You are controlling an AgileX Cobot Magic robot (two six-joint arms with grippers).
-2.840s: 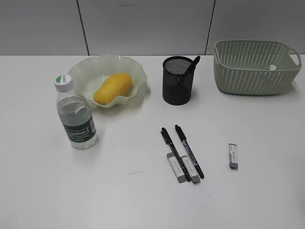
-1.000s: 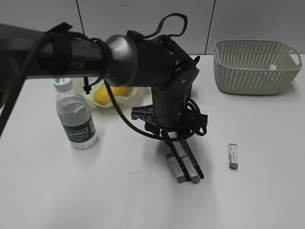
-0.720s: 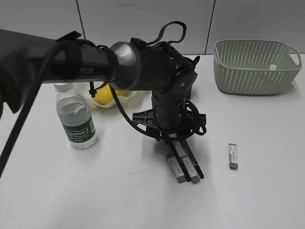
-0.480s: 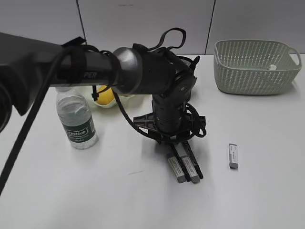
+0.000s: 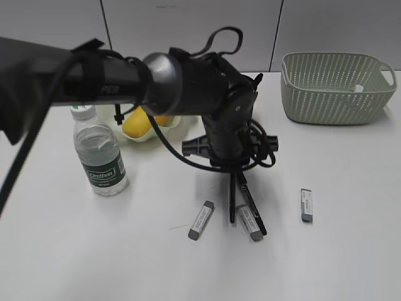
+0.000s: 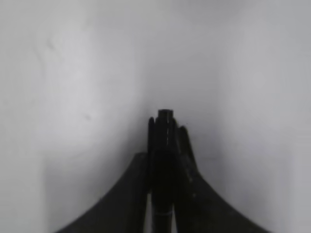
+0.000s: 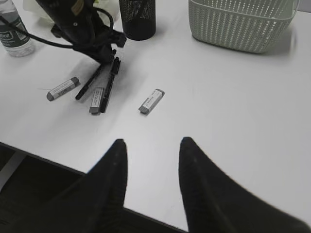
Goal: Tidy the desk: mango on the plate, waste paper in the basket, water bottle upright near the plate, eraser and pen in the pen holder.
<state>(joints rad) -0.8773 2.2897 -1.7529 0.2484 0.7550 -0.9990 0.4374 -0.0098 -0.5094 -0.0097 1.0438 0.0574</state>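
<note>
**A:** Which step was in hand?

**B:** The pens. The left fingers were clenched on one black pen, which stood steeply tilted near the middle of the desk. I couldn't tell whether its lower end touched the surface. The second pen lay flat just beside it.

**A:** And the right fingers?

**B:** Released, holding nothing, hanging over the front edge.

**A:** The rest?

**B:** The mango sat in the plate toward the far edge, with the water bottle upright near it. A pale scrap that was probably the waste paper lay in the basket at the far right corner. Three erasers were not yet put away.

**A:** Next move?

**B:** I'd judge a lift clear of the desk, then carrying the pen back to the pen holder and lining it up point-down over the mouth before letting go.
</note>
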